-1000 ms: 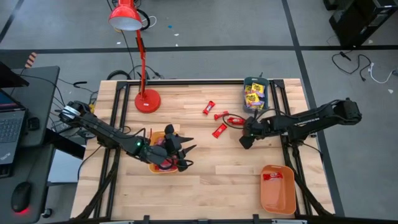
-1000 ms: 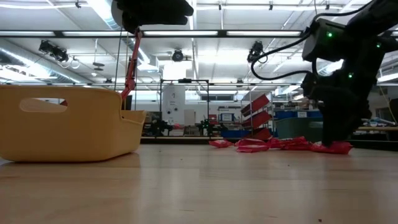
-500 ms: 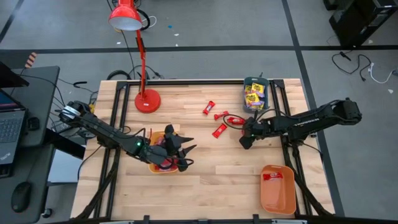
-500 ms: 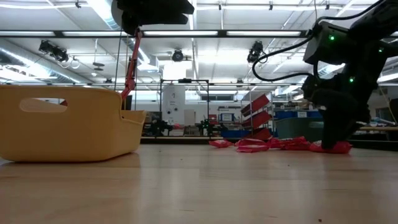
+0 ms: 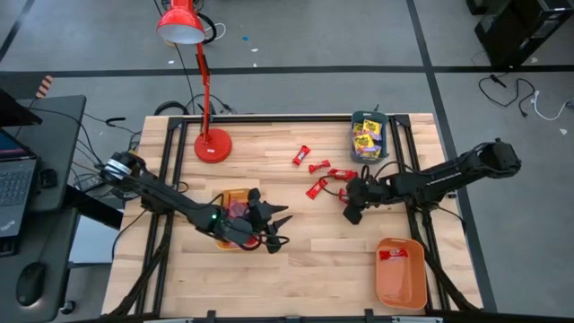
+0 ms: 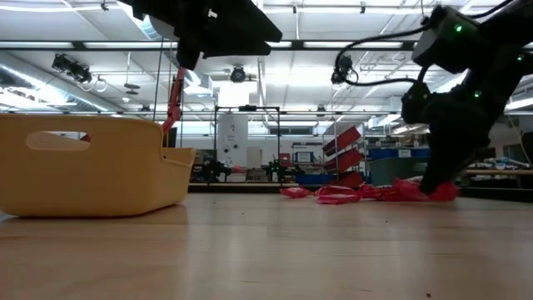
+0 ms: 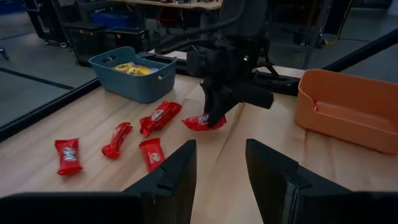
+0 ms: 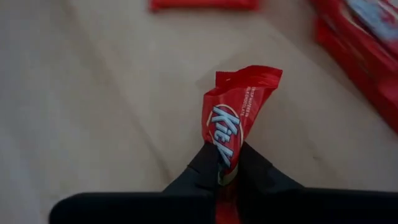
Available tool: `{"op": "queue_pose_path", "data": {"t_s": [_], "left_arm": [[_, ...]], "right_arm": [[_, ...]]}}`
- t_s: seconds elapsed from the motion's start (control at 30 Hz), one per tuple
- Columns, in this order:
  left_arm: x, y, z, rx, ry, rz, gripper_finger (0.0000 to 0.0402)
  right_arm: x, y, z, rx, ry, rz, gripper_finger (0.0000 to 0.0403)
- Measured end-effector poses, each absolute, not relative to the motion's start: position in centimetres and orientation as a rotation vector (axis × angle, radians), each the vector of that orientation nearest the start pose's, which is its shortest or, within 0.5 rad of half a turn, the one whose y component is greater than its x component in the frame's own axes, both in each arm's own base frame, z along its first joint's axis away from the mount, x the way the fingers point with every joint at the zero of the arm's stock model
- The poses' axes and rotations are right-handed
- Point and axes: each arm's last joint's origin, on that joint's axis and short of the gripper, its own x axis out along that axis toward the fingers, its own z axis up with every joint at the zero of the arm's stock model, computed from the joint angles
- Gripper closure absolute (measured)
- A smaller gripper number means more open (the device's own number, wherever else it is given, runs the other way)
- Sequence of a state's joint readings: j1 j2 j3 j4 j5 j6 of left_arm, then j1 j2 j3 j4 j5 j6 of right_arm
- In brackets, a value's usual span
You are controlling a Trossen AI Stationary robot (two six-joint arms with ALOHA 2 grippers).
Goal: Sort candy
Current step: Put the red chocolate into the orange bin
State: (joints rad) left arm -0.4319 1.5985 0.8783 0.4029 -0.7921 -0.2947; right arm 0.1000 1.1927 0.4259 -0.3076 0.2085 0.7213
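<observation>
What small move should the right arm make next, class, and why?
Probably lift and carry toward the left tool, to hand it over: the right tool is shut on a red candy. The left tool waits, open, beside the yellow tray.

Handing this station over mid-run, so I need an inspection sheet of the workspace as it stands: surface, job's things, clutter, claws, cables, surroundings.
Surface: wooden table, dark rails down both sides.
Job's things: four red candies loose at mid-table; yellow packets in the teal tray; one red candy in the orange tray; pinkish candies in the yellow tray.
Clutter: red desk lamp standing on the table.
Claws: right claw shut on a red KitKat, still down near the wood; left claw open, empty, beside the yellow tray.
Cables: loose cords on the floor beyond the table.
Surroundings: laptop and mouse on a side desk; no people seen.
</observation>
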Motion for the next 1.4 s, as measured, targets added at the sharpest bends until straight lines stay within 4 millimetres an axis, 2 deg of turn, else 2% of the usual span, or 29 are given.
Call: {"op": "queue_pose_path", "data": {"t_s": [0.23,0.4,0.5,0.63,0.83,0.97,1.13,1.4], "left_arm": [[32.5,-12.0,21.3,-0.164,0.157,0.399,0.0261],[33.7,-11.2,20.3,-0.271,0.172,0.254,0.0261],[34.4,-10.5,19.6,-0.351,0.181,0.212,0.0261],[35.0,-9.3,18.8,-0.433,0.182,0.262,0.0261],[35.9,-7.6,18.1,-0.461,0.136,0.303,0.0261],[36.4,-7.2,18.2,-0.383,0.068,0.294,0.0261],[36.8,-7.1,18.4,-0.195,-0.010,0.296,0.0261],[37.2,-6.8,18.8,-0.003,-0.008,0.394,0.0255]], "right_arm": [[20.1,3.3,15.0,0.322,0.788,-0.273,0.0374],[20.7,4.8,16.0,0.122,0.651,-0.201,0.0381],[20.8,5.5,16.4,0.001,0.600,-0.200,0.0378],[20.8,6.2,17.1,-0.172,0.572,-0.219,0.0377],[21.2,6.6,18.3,-0.332,0.531,-0.291,0.0380],[21.4,6.5,18.6,-0.367,0.528,-0.307,0.0378],[21.4,6.3,18.6,-0.416,0.535,-0.339,0.0381],[21.3,6.1,18.8,-0.480,0.535,-0.399,0.0379]]}}
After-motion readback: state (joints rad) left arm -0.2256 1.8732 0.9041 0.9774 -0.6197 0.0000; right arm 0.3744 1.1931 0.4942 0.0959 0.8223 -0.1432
